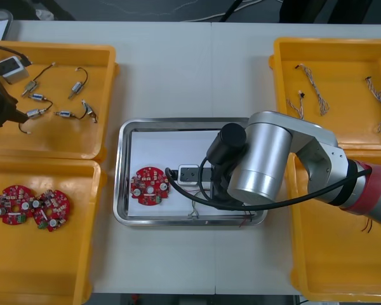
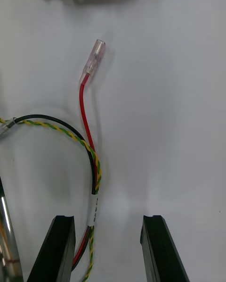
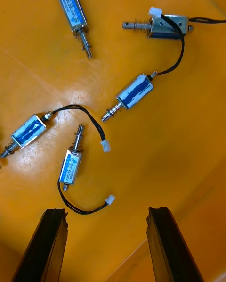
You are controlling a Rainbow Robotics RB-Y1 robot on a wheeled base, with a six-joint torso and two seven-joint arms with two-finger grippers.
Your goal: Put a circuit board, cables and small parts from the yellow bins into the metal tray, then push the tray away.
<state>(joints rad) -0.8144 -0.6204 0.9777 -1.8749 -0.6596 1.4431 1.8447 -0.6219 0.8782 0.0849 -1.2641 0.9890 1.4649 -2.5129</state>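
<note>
Lettering runs along a white sleeve on the red and yellow cable (image 2: 98, 169), too small to read. That cable lies on the white inside of the metal tray (image 1: 190, 124) at the table's middle, between the spread fingers of the right gripper (image 2: 108, 218) and not pinched, its red wire ending in a clear plug. Left of it in the tray lies a round red circuit board (image 1: 150, 186). Farther off, over the far left yellow bin (image 1: 57, 138), the left gripper (image 3: 107, 211) hangs with fingers apart above small metal parts (image 3: 134, 93) wearing blue labels, their print unreadable.
</note>
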